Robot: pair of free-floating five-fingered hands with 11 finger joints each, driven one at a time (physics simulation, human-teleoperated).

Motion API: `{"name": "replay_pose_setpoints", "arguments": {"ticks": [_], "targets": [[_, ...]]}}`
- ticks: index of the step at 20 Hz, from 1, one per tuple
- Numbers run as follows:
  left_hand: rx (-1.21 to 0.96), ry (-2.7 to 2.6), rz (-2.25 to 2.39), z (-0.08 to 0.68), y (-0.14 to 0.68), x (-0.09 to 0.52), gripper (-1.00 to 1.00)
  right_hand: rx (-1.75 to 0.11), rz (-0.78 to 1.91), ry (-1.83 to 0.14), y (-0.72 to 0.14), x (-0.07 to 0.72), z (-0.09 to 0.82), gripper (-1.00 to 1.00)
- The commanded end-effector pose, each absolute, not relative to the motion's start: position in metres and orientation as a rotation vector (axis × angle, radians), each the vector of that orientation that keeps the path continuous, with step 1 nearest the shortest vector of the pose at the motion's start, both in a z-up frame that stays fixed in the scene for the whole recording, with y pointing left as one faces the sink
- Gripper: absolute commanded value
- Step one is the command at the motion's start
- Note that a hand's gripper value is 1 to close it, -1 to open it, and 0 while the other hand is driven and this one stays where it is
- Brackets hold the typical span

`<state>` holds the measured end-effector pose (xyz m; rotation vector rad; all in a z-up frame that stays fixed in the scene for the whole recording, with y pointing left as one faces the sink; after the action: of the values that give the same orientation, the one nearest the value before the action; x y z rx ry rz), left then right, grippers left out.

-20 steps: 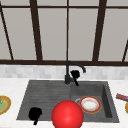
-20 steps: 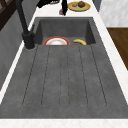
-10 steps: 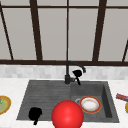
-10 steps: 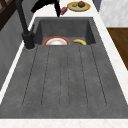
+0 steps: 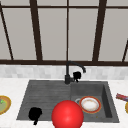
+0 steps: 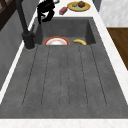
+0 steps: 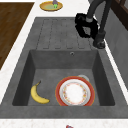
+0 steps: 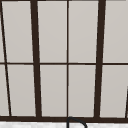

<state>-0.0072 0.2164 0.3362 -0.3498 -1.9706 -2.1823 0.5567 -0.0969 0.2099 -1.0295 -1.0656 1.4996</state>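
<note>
Beside right hand (image 5: 77, 75): faucet (image 5: 67, 75)

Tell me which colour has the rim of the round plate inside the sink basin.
The round plate has an orange-red rim around a white patterned centre; the right side view shows it best.

Dark grey speckled sink (image 6: 65, 82), ridged with parallel lines on its drainboard, set in a white marbled counter (image 5: 15, 85), and a black faucet (image 5: 68, 72) with a black robot hand (image 5: 77, 75) beside it. In the basin, a white plate (image 7: 75, 93) with an orange-red rim and a dotted ring, plus a yellow banana (image 7: 37, 95). Up front a plain bright red ball (image 5: 67, 115), another black robot hand (image 5: 35, 114), a yellow dish (image 5: 3, 105) with green inside, and dark brown window bars (image 8: 35, 60) over pale grey panes.
</note>
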Motion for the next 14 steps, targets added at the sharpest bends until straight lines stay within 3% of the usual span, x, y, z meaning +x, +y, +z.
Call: {"name": "replay_pose_setpoints", "arguments": {"ticks": [1, 3, 6, 11, 12, 14], "targets": [[-0.350, -1.971, -2.182, 0.336, 0.216, -0.007, 0.00, -1.044, 1.490, -1.054, -0.097, 0.559, 0.202, 1.00], [-0.350, -1.971, -2.182, 0.336, 0.216, -0.007, 0.00, -1.133, 1.506, -1.080, -0.093, 0.566, 0.205, 1.00], [-0.350, -1.971, -2.182, 0.336, 0.216, -0.007, 0.00, -1.036, 1.513, -1.106, -0.087, 0.584, 0.209, 1.00], [-0.350, -1.971, -2.182, 0.336, 0.216, -0.007, 0.00, -1.088, 1.496, -1.108, -0.085, 0.594, 0.220, 1.00], [-0.350, -1.971, -2.182, 0.336, 0.216, -0.007, 0.00, -1.140, 1.495, -1.113, -0.085, 0.587, 0.222, -1.00], [-0.350, -1.971, -2.182, 0.336, 0.216, -0.007, 0.00, -1.145, 1.474, -1.179, -0.094, 0.583, 0.230, -1.00]]}}
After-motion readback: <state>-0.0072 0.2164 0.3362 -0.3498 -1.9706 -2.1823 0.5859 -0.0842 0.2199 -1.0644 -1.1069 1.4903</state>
